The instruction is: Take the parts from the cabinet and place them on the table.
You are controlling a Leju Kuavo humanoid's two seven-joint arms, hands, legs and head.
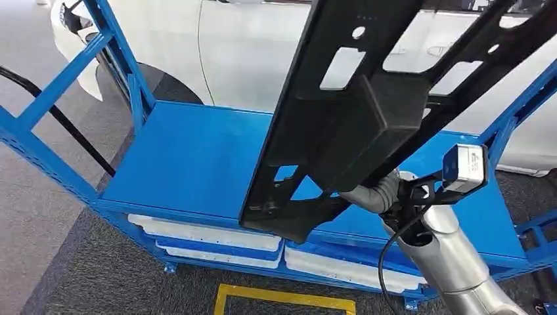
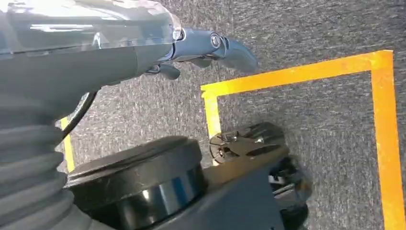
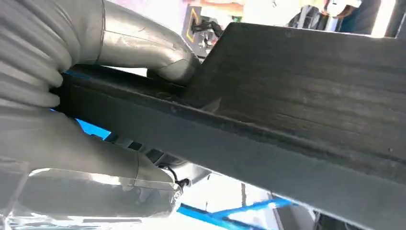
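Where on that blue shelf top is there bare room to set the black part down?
The blue shelf top is bare across its left and middle, between the left upright post and the long black part that the right hand holds above it. The right side is crowded by that part, the hand and the wrist camera. White trays fill the level below.

Silver tubular right arm (image 1: 453, 262) with black cable (image 1: 393, 249), grey ribbed wrist cover (image 3: 24, 52), grey fingers (image 2: 225, 48).
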